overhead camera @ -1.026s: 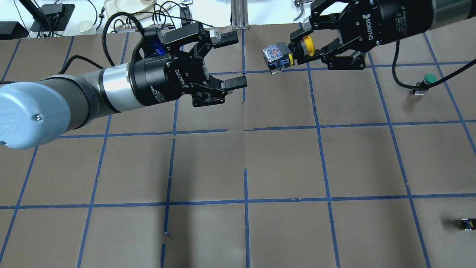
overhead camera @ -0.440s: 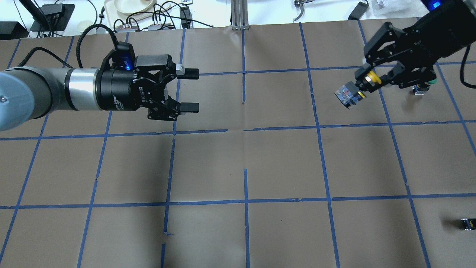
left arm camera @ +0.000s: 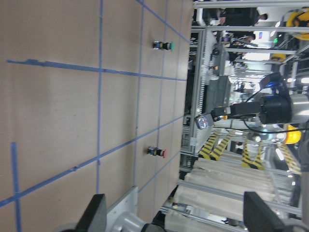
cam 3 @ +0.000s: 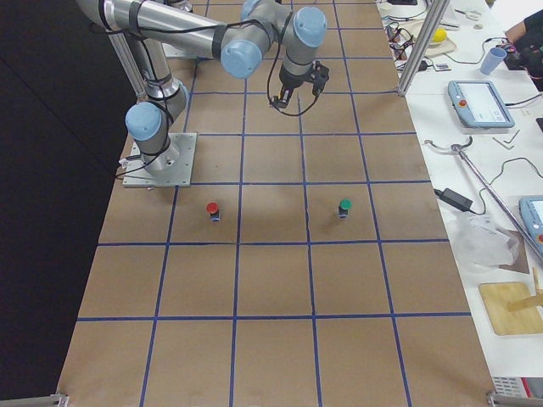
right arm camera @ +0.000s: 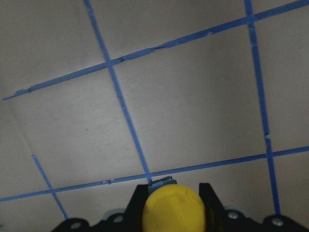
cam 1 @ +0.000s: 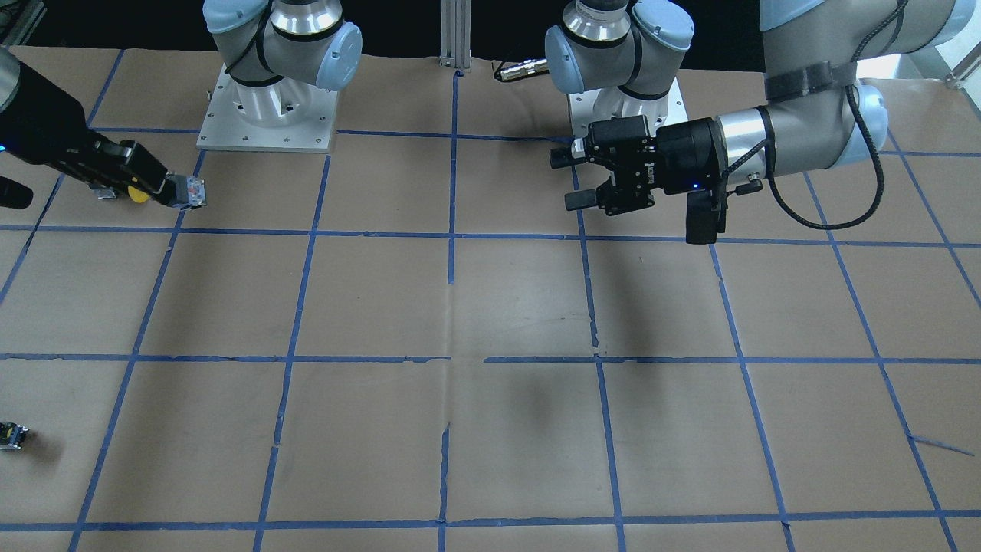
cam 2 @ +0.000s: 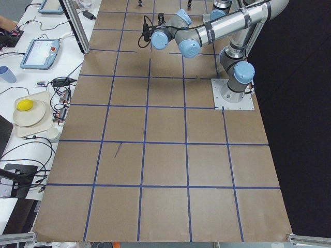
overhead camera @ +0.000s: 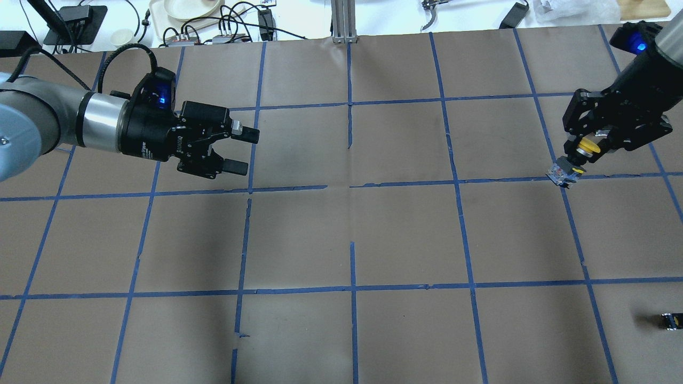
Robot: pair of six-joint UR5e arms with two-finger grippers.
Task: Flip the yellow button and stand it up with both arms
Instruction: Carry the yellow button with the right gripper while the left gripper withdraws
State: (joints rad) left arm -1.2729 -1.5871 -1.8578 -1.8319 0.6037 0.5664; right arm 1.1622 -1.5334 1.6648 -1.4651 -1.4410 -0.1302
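The yellow button (overhead camera: pixel 587 145) is held by its yellow cap in my right gripper (overhead camera: pixel 585 147) at the table's right side. Its boxy body (overhead camera: pixel 562 174) points down and slightly left, well clear of the paper. It also shows in the front-facing view (cam 1: pixel 186 192) and, cap up, in the right wrist view (right arm camera: pixel 176 210). My left gripper (overhead camera: pixel 243 151) is open and empty, lying level above the table's left half, far from the button. It also shows in the front-facing view (cam 1: pixel 567 179).
A small black-and-yellow piece (overhead camera: pixel 671 321) lies at the near right edge. A green-capped button (cam 3: pixel 344 207) and a red-capped button (cam 3: pixel 213 209) stand on the right half of the brown paper with its blue tape grid (overhead camera: pixel 352 184). Cables and dishes lie beyond the far edge.
My right gripper carried the yellow button right and down, turning so the body points at the table. My left gripper drew back to the left and stayed open.
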